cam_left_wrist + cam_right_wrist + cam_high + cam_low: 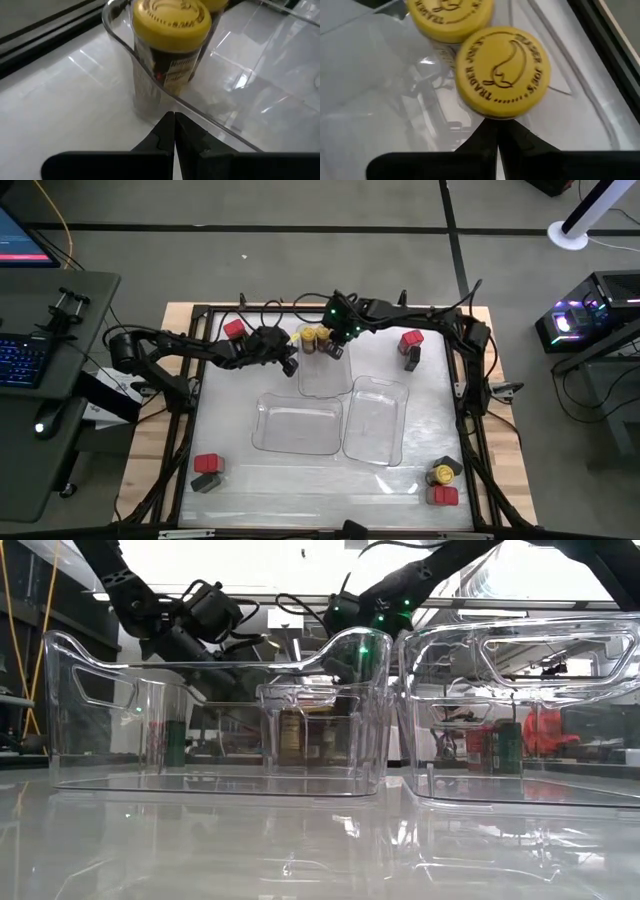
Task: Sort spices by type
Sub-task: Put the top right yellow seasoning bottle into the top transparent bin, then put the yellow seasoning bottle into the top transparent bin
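Both tools hang at the far tray (322, 375), empty and pressed together. The left tool (174, 131) sits just outside the tray wall from two yellow jars (315, 338); the right tool (497, 134) hovers just beside them. Other spices (410, 345) stand well apart on the counter (300, 475).

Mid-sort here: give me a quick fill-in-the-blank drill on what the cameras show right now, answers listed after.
1. The two jars standing in the far clear tray have lids of the colour ____.
2. The left pincer has its fingers ____, holding nothing.
3. Printed on the nearer lid in the right wrist view is the brand Trader ____.
4. The right pincer hangs just beside a jar lid with its fingers ____.

Missing words: yellow; shut; Joe's; shut
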